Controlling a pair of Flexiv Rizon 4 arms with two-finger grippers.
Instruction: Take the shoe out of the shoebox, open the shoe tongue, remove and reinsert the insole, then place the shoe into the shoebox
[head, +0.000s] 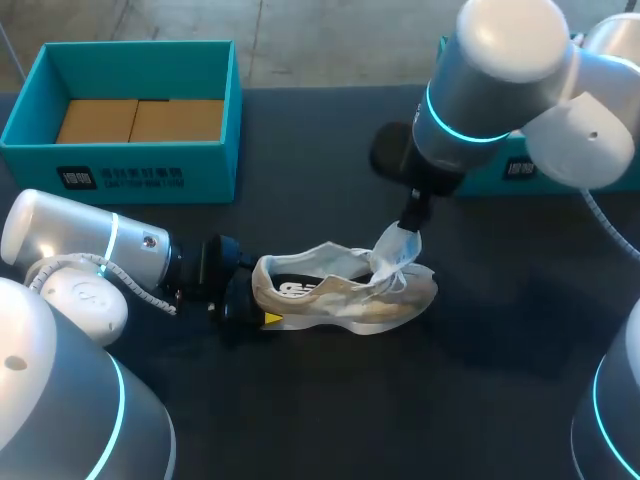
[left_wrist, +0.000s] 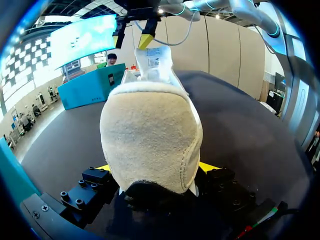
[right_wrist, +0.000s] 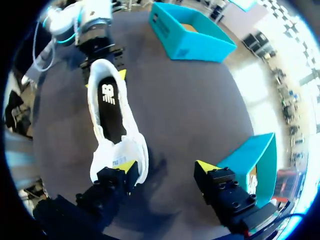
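Cream suede-and-mesh shoe (head: 340, 295), one, out of its box and lying sole-down on the dark tabletop (head: 330, 410), heel between the fingers of the left tool (left_wrist: 155, 167), toe pointing away from it. Left tool: closed narrow on the heel, a yellow tip pressed to each side; judged to serve as an anchor, so the shoe cannot slide or tip while the other end is worked. Right tool (right_wrist: 165, 167): spread wide, gripping nothing; one finger (right_wrist: 125, 167) rests against the tongue (right_wrist: 117, 155), the other stands well apart over bare tabletop. Tongue: raised and bent toward the toe, ahead of the left tool and above the collar; held so, by appearance, to widen the mouth of the shoe. Insole (right_wrist: 111, 107): black with a white mark, seated flat inside, visible ahead of the left tool through the open mouth; not yet removed. Shoebox (head: 120, 165): teal, open, brown cardboard at its bottom, well apart from both tools, beyond the left arm. Second teal box (right_wrist: 250, 160): just beside the right tool's free finger. Stage, as a judgement: tongue-opening in hand, insole work and return to the box outstanding. Caution: a single hooking finger may slip off the tongue, letting it drop over the insole.
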